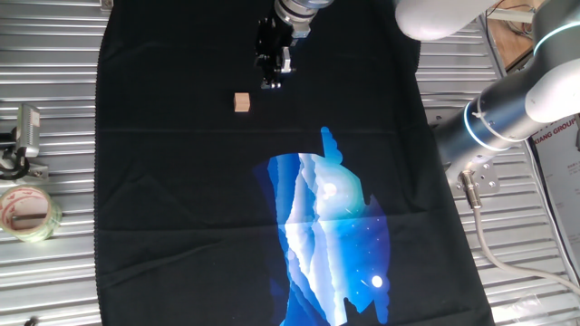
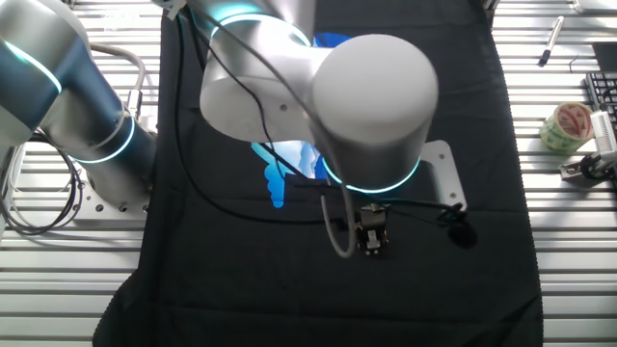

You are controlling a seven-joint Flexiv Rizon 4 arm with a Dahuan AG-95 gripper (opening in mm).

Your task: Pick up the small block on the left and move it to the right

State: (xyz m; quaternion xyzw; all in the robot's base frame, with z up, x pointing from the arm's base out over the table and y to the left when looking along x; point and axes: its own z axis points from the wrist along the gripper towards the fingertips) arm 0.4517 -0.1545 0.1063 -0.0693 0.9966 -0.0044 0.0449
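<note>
The small block [image 1: 241,102], a light tan cube, sits alone on the black cloth [image 1: 181,199] that covers the ribbed metal surface [image 1: 54,109], on the far part of the cloth. The gripper [image 1: 272,83] hangs just to the right of it and slightly farther back, apart from the block; whether its fingers are spread or pressed together cannot be told. In the other fixed view the arm's large wrist hides the block. A roll of clear tape [image 1: 27,213] lies off the cloth at the left edge.

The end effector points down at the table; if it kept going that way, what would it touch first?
Most likely the black cloth. The end effector hangs beside the small block, not over it, though depth is unclear.
</note>
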